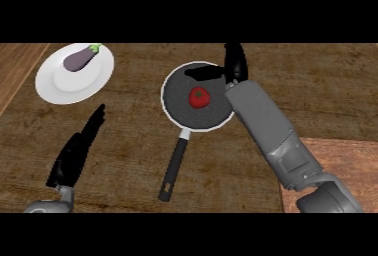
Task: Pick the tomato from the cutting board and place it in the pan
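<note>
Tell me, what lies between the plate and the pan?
Only bare counter lies between the plate and the pan, as the head view shows. The left hand rests lower, outside that stretch.

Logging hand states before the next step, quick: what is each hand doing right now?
Left hand: open, fingers straight, holding nothing.
Right hand: open over the far rim of the dark round pan, holding nothing; the red tomato lies in the pan.

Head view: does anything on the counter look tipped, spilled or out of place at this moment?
Nothing stands out. The tomato lies inside the pan, which sits flat with its handle toward the robot. The eggplant rests on the white plate. The right hand is open over the pan's far rim; the left hand rests open at lower left.
</note>
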You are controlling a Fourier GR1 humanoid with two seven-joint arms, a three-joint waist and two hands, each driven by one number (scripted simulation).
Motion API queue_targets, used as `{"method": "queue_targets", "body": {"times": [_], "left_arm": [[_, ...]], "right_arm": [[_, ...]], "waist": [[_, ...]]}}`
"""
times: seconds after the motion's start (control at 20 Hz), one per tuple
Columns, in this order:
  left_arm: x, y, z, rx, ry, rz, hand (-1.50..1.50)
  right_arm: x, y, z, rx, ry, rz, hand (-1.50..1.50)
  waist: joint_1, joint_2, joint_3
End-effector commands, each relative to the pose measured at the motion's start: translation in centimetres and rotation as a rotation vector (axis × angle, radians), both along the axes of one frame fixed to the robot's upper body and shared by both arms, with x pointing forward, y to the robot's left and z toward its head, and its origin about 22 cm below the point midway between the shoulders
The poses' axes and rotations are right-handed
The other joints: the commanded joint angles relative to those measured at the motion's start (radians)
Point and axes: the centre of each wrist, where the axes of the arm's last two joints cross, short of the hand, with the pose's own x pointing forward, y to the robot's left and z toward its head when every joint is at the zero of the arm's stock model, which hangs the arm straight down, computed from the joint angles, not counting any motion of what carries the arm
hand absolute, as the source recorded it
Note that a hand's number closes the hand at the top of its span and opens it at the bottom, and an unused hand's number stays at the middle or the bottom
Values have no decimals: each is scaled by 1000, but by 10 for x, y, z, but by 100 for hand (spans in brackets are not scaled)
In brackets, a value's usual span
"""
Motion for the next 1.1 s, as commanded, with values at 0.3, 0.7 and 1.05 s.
{"method": "queue_targets", "body": {"times": [0.3, 0.7, 1.05], "left_arm": [[-11, 12, -6, -8, 25, 73, 0], [-23, 20, -5, -7, 36, 100, 0], [-14, 22, -5, -7, 36, 111, 0]], "right_arm": [[9, -89, -10, 134, -99, -188, -150], [-16, -196, -45, 56, -135, -172, -150], [-30, -256, -36, 31, -128, -151, -150]], "waist": [[-80, -23, 0], [-99, -31, 0], [-109, -35, -1]]}}
